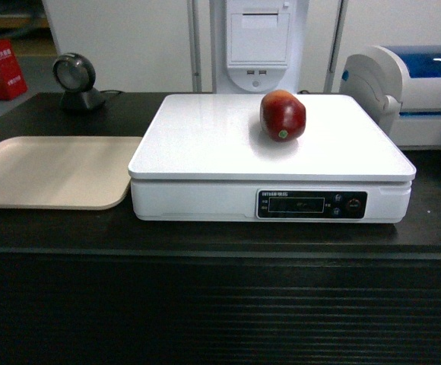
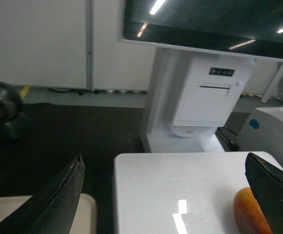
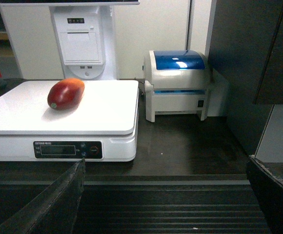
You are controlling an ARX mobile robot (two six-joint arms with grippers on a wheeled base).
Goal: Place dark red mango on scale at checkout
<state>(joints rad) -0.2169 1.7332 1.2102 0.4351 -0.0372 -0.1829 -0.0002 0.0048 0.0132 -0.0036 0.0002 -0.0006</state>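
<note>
The dark red mango (image 1: 283, 115) lies on the flat white top of the scale (image 1: 205, 144), right of its middle, on the black checkout (image 1: 205, 304). No gripper shows in the head view. In the left wrist view my left gripper (image 2: 164, 161) hangs open short of the scale's back part, facing across the scale. The mango's orange end (image 2: 249, 212) peeks out beside the right finger, not between the fingers. My right gripper (image 3: 166, 161) stands open in front of the counter's ribbed face (image 3: 166, 204), holding nothing. From there the mango (image 3: 66, 93) rests on the scale (image 3: 107, 112), well away.
A beige tray (image 1: 53, 171) lies left of the scale, with a round black scanner (image 1: 76, 80) and a red box (image 1: 1, 68) behind it. A white-and-blue printer (image 1: 414, 84) stands at the right. A white receipt terminal (image 1: 258, 46) rises behind the scale.
</note>
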